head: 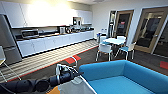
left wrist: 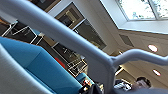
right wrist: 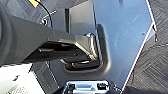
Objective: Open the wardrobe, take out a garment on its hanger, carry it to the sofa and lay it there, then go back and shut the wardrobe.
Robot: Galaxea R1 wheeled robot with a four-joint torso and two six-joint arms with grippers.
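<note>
The blue sofa [head: 120, 80] fills the lower right of the head view, close in front of me. My left arm reaches in from the lower left, and my left gripper [head: 71, 74] is shut on the white hanger [head: 65, 67] just left of the sofa's near arm. The white garment [head: 75, 87] hangs below it, at the sofa's edge. In the left wrist view the hanger [left wrist: 75, 42] crosses large and close, with the garment [left wrist: 10, 75] beside it and the sofa [left wrist: 37, 65] behind. The right wrist view shows grey robot body panels and carpet.
A white table with white chairs [head: 113, 41] stands beyond the sofa. A long kitchen counter [head: 50, 41] and a steel fridge [head: 7, 40] line the far left wall. Glass doors [head: 150, 30] are at the right. A person [left wrist: 140, 83] shows in the left wrist view.
</note>
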